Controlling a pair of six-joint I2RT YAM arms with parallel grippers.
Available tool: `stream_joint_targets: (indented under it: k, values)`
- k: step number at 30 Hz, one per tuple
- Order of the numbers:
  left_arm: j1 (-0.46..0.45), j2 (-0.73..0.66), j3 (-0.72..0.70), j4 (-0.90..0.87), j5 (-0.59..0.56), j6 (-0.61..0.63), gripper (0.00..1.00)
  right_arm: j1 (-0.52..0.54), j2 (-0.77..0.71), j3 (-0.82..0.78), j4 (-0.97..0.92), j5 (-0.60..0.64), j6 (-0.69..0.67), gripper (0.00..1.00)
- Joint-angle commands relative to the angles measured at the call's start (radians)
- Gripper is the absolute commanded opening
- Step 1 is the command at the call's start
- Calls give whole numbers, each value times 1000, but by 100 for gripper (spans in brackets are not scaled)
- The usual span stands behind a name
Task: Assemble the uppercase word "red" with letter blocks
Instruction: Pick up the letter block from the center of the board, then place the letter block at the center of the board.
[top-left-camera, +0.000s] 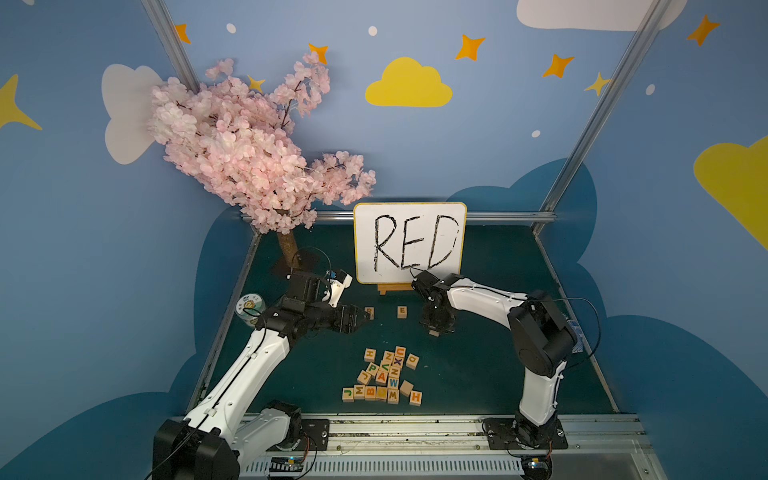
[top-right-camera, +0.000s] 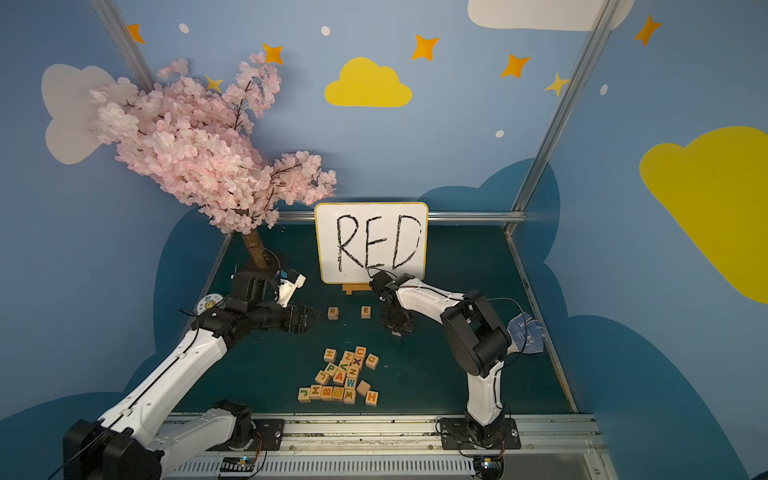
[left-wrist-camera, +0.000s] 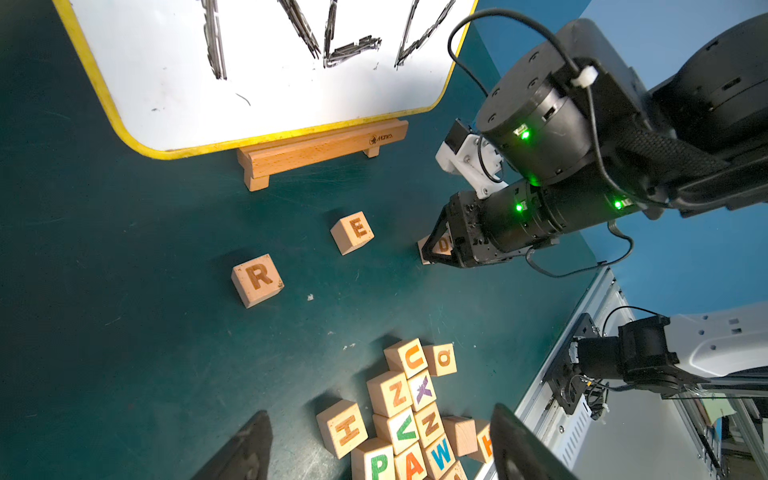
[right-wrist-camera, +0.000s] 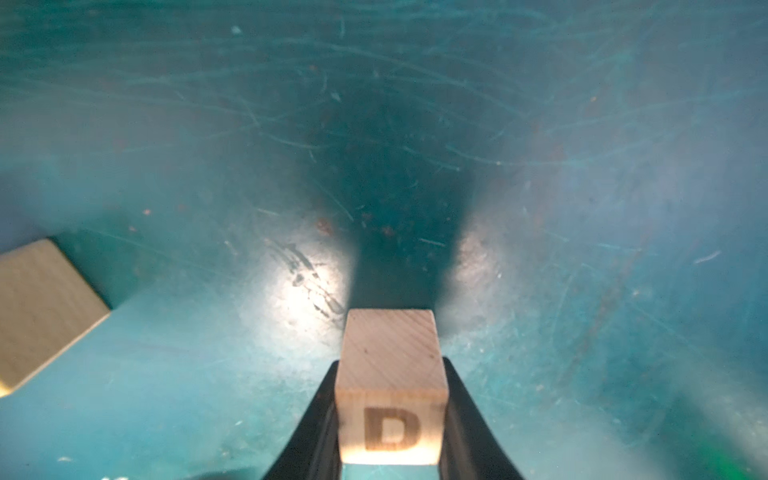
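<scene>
Two letter blocks lie in a row on the green mat before the whiteboard: R (top-left-camera: 369, 312) (left-wrist-camera: 257, 279) on the left and E (top-left-camera: 401, 311) (left-wrist-camera: 353, 232) beside it. My right gripper (right-wrist-camera: 390, 365) (top-left-camera: 434, 328) is shut on the D block (right-wrist-camera: 390, 399) (left-wrist-camera: 441, 245), low at the mat just right of E. Whether D touches the mat I cannot tell. My left gripper (top-left-camera: 366, 318) (left-wrist-camera: 380, 413) stands open and empty, just left of R. The loose pile of letter blocks (top-left-camera: 386, 376) (left-wrist-camera: 415, 415) lies nearer the front.
The yellow-framed whiteboard (top-left-camera: 409, 243) reading RED stands on a wooden stand (left-wrist-camera: 320, 149) behind the row. A pink blossom tree (top-left-camera: 249, 145) fills the back left corner, with a tape roll (top-left-camera: 249, 309) at the left edge. A blue patterned object (top-right-camera: 525, 332) lies at the right edge.
</scene>
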Motion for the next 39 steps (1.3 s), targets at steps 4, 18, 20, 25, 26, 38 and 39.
stream_joint_targets:
  k: [4,18,20,25,26,38,39]
  values:
    - [-2,17,-3,-11,10,13,81,1,-2,22,-51,73,-122,25]
    - [-1,8,-2,-11,3,16,81,-2,14,138,-107,163,-314,25]
    - [-1,6,-3,-12,2,16,81,-3,21,151,-105,161,-319,25]
    - [-1,-6,-5,-19,-8,19,81,-12,42,165,-80,145,-327,25]
    - [-1,-10,-6,-18,-10,19,81,-14,47,167,-77,146,-326,25]
    - [-1,-11,-6,-18,-10,21,81,-53,61,159,-32,136,-317,25]
    - [-1,-10,-5,-18,-10,21,81,-56,60,155,-26,131,-315,25]
